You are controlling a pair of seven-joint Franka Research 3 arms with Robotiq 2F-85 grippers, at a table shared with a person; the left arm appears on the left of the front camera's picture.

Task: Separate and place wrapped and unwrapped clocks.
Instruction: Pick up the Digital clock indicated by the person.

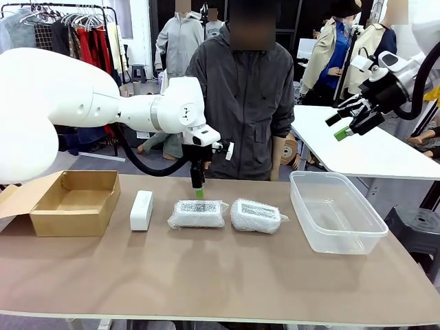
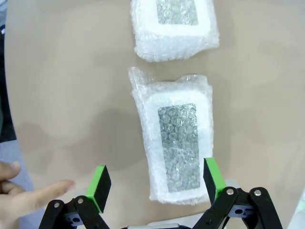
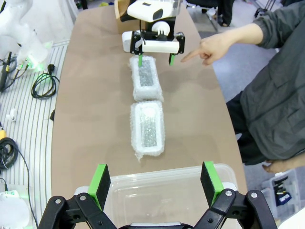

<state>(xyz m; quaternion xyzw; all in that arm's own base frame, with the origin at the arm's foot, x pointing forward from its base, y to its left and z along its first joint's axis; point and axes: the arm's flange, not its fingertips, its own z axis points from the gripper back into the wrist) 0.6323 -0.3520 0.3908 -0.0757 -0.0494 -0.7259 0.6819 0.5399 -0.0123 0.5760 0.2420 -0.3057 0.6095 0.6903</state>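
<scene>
Two wrapped clocks lie side by side mid-table, the left one (image 1: 198, 214) and the right one (image 1: 256, 216), both in bubble wrap with grey speckled faces. The unwrapped clock (image 1: 141, 210), a smooth white block, stands to their left. My left gripper (image 1: 198, 189) hangs open just above the left wrapped clock (image 2: 176, 143), its green pads (image 2: 100, 183) straddling the near end without touching. The other wrapped clock (image 2: 174, 28) lies beyond it. My right gripper (image 1: 350, 124) is open and empty, high at the right, looking down over the clear tub (image 3: 167, 174) and both wrapped clocks (image 3: 147, 126).
An open brown cardboard box (image 1: 69, 203) sits at the table's left end and the clear plastic tub (image 1: 337, 210) at its right end. A person stands at the far side, with a hand (image 3: 209, 50) pointing toward my left gripper (image 3: 156, 62). Fingers (image 2: 28, 195) show beside the left pad.
</scene>
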